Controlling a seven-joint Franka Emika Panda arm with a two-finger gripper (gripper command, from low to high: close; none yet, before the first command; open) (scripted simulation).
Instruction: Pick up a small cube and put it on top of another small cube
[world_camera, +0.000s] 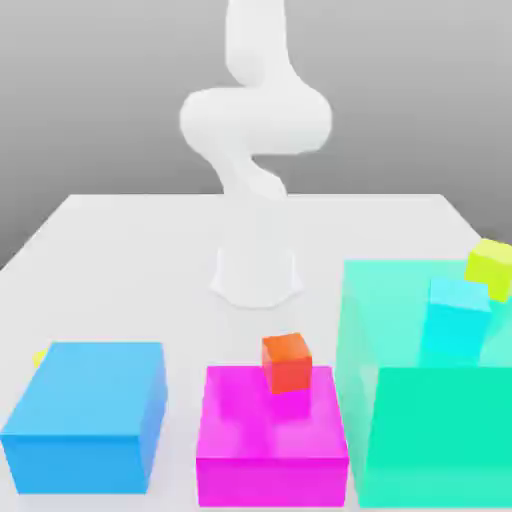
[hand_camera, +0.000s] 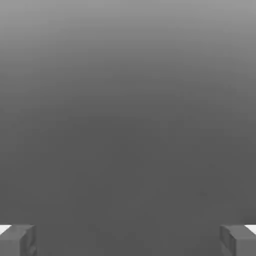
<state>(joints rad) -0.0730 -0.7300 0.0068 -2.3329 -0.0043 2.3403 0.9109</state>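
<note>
Yellow cube (world_camera: 40, 357): facing unclear, no long axis discernible | bright yellow, small, mostly hidden | at the exterior view's far left, behind the blue block (world_camera: 90, 400) | gripper (hand_camera: 128, 241): fingers wide apart, nothing between them

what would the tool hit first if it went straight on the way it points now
Probably nothing, as far as the hand view shows: beyond the open tool lies plain grey background. How far that free way runs is unclear, as flat grey gives no depth.
</note>
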